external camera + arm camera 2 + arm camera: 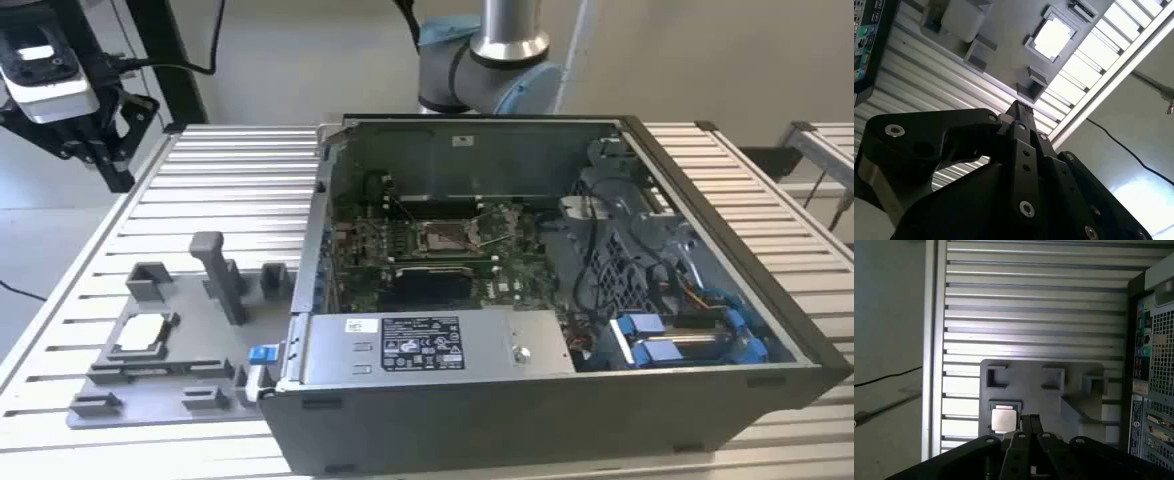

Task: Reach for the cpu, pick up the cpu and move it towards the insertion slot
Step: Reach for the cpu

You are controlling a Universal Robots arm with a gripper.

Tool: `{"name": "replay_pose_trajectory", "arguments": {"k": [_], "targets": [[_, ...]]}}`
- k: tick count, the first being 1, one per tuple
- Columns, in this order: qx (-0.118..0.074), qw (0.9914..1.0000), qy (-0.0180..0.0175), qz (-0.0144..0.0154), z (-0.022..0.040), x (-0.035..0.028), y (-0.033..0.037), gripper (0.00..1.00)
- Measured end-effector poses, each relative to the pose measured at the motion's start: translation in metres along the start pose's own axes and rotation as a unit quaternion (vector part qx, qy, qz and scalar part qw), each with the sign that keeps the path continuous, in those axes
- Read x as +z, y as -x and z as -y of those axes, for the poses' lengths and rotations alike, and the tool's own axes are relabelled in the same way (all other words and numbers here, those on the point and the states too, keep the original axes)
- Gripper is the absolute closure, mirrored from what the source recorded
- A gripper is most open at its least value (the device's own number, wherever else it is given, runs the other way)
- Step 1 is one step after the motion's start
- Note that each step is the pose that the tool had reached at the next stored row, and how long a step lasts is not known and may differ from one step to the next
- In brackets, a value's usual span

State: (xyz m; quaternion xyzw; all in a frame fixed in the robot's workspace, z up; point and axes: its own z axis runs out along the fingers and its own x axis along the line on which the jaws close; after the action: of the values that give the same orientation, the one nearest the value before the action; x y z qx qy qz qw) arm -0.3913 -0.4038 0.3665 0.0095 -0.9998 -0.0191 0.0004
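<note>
The cpu point(144, 335) is a pale square chip lying flat in a recess of the grey fixture plate point(187, 385), at the exterior view's left. It appears as a bright square in the second wrist view point(1053, 36) and sits just beyond the fingertips in the first wrist view point(1003, 420). My gripper point(100, 150) hangs high above the table's far left corner, well away from the chip. Its black fingers point(1025, 424) are shut with nothing between them. The insertion slot point(445, 236) is a silver-framed socket on the green board inside the open computer case point(561, 395).
The fixture plate carries several upright grey blocks point(214, 270) near the chip. The case wall point(310, 290) rises right beside the fixture. The slatted metal table point(227, 170) stretches behind the fixture. Blue-clipped drive bays point(681, 340) and cables fill the case's right side.
</note>
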Motion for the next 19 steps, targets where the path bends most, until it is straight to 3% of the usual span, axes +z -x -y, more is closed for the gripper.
{"name": "replay_pose_trajectory", "arguments": {"k": [15,19], "targets": [[0.000,1.00000,0.0000,-0.0001,0.0001,-0.0001,-0.0002,1.00],[0.000,1.00000,0.0000,-0.0001,0.0035,-0.0002,-0.0043,1.00]]}}
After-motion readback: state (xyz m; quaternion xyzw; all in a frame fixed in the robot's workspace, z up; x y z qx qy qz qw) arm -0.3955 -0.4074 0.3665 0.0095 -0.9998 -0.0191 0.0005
